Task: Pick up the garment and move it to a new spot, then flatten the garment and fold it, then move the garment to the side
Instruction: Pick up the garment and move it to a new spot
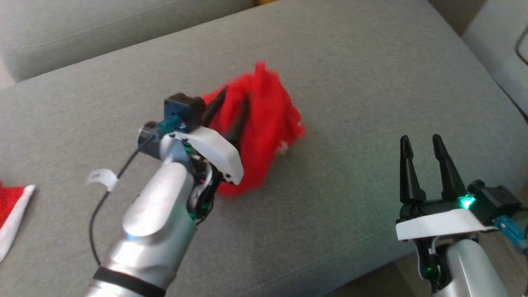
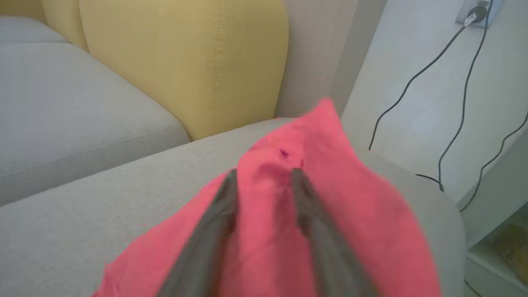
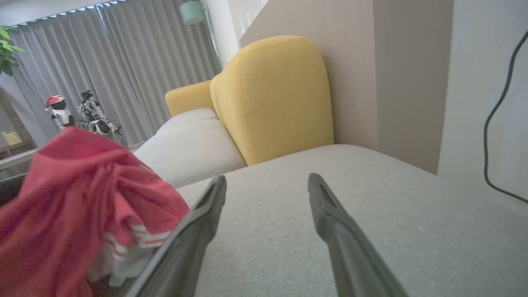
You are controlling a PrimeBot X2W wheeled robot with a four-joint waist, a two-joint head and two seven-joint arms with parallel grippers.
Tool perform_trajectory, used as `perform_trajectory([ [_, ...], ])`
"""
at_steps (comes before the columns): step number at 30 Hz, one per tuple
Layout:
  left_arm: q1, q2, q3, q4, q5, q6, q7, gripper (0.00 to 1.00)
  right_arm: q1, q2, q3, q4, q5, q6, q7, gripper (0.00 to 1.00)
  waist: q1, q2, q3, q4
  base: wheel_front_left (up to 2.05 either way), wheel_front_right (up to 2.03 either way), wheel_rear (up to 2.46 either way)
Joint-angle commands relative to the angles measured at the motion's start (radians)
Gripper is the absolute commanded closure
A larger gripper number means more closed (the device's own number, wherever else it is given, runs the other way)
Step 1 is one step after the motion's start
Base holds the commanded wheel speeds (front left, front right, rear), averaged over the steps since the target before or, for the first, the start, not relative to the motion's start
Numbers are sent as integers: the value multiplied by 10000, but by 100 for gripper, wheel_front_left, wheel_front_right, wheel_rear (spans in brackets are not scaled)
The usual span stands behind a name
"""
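I have my left gripper (image 1: 236,94) letting go of the red garment (image 1: 270,123), which hangs bunched near the middle of the grey cushion (image 1: 350,62). My right gripper (image 1: 420,142) waits spread and empty. I judge we're in the first move; flattening, folding and setting aside all remain

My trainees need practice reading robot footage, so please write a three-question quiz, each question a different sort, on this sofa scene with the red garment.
1. Which gripper is letting go of the red garment?
2. True or false: the right gripper is open and holds nothing.
3. The backrest behind the grey seat is: A yellow, B blue, C green.
Key: 1 left gripper; 2 true; 3 A.
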Motion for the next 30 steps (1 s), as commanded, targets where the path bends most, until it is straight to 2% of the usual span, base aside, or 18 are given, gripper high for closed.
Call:
perform_trajectory([
  [1, -724, 141, 221, -259, -65, 79, -125, 0, -436, -56, 281, -362, -8, -7, -109, 0, 1, -1, 63, -135, 0, 0, 0],
  [7, -1086, 138, -117, 466, -1015, 666, -1027, 0, -306, -56, 165, -353, -54, -7, -109, 0, 1, -1, -39, 193, 0, 0, 0],
  [10, -1158, 203, 187, 613, -1131, 724, -1290, 0, -240, -56, 104, -360, -127, -7, -109, 0, 1, -1, -120, 611, 0, 0, 0],
  [16, -718, 884, 900, 110, -942, 778, -1466, 0, -88, -56, -144, -346, -459, -7, -109, 0, 1, -1, -339, 1786, 0, 0, 0],
  [23, 1176, 1352, 1756, -1235, -450, 855, -1475, 0, 157, -56, -446, -207, -856, -7, -109, 0, 1, -1, -675, 3068, 0, 0, 0],
  [30, 3390, 894, 2318, -2020, -77, 740, -1476, 0, 322, -56, -504, 67, -1253, -7, -109, 0, 1, -1, -883, 3826, 0, 0, 0],
])
